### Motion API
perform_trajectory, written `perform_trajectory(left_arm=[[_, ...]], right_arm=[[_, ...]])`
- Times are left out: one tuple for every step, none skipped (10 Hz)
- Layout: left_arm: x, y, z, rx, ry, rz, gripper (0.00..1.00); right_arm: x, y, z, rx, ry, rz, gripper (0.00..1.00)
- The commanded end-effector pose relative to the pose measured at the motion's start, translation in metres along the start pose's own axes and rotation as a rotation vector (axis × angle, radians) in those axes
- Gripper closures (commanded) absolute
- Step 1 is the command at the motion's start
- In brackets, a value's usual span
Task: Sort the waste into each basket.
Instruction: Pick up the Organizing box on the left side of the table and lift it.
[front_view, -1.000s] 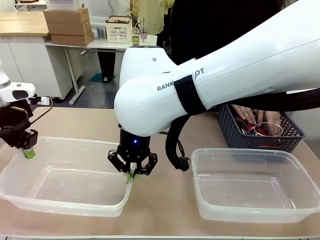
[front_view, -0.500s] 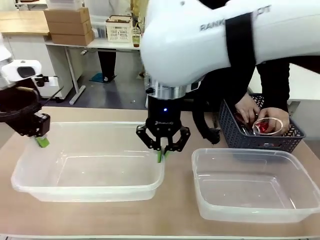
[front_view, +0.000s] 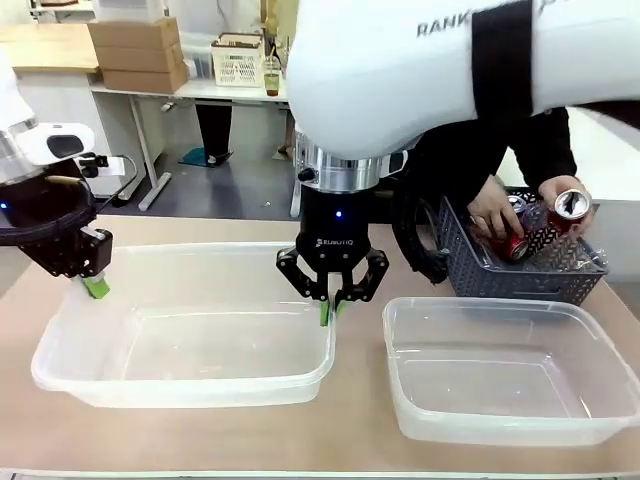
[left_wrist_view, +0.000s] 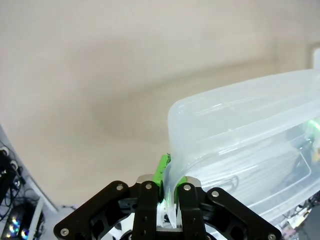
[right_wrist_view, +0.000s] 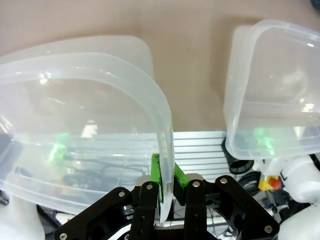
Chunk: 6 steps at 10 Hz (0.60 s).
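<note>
Both grippers hold the left clear basket (front_view: 185, 345) by opposite rims. My left gripper (front_view: 96, 288) is shut on its left rim, and my right gripper (front_view: 330, 306) is shut on its right rim. The left wrist view has the left gripper (left_wrist_view: 168, 186) pinching the basket's (left_wrist_view: 250, 130) thin wall. The right gripper (right_wrist_view: 168, 187) clamps the rolled rim of the same basket (right_wrist_view: 75, 100) in the right wrist view. The second clear basket (front_view: 500, 385) (right_wrist_view: 280, 90) sits at the right with nothing in it. A person's hands hold a crushed can (front_view: 568, 206) and a red can (front_view: 514, 246) over a dark grey lattice basket (front_view: 480, 272).
The dark grey lattice basket stands behind the right clear basket and holds more waste. The person leans over it at the far right. My right arm's large white body crosses the upper middle of the front view. A narrow strip of bare table separates the two clear baskets.
Both arms have carried the left basket to the right and a little farther back. The person's hands have lifted cans up out of the grey lattice basket.
</note>
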<state>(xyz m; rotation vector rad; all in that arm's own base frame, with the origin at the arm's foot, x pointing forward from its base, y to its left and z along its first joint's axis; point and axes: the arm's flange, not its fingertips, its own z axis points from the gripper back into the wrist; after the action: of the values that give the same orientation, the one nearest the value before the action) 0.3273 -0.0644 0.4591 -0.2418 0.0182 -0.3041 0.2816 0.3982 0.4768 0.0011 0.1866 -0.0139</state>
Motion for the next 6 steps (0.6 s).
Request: perform_trajectory(left_arm=[[0.024, -0.025, 0.012, -0.064, -0.027, 0.124, 0.93], [0.04, -0.051, 0.016, -0.077, -0.01, 0.243, 0.93], [0.055, -0.079, 0.017, -0.058, 0.01, 0.313, 0.93], [0.072, -0.103, 0.019, -0.026, 0.018, 0.378, 0.93], [0.088, -0.125, 0.018, 0.021, 0.011, 0.409, 0.93], [0.099, -0.141, 0.019, 0.028, -0.003, 0.424, 0.93]], right_arm=[[0.016, -0.02, 0.001, -0.006, 0.011, 0.017, 0.94], [0.023, -0.039, 0.007, -0.023, 0.022, -0.004, 0.94], [0.024, -0.058, 0.02, -0.058, 0.043, -0.015, 0.94], [0.022, -0.077, 0.031, -0.086, 0.051, 0.036, 0.94], [0.02, -0.102, 0.04, -0.081, 0.036, 0.059, 0.94], [0.021, -0.125, 0.046, -0.07, 0.029, 0.038, 0.94]])
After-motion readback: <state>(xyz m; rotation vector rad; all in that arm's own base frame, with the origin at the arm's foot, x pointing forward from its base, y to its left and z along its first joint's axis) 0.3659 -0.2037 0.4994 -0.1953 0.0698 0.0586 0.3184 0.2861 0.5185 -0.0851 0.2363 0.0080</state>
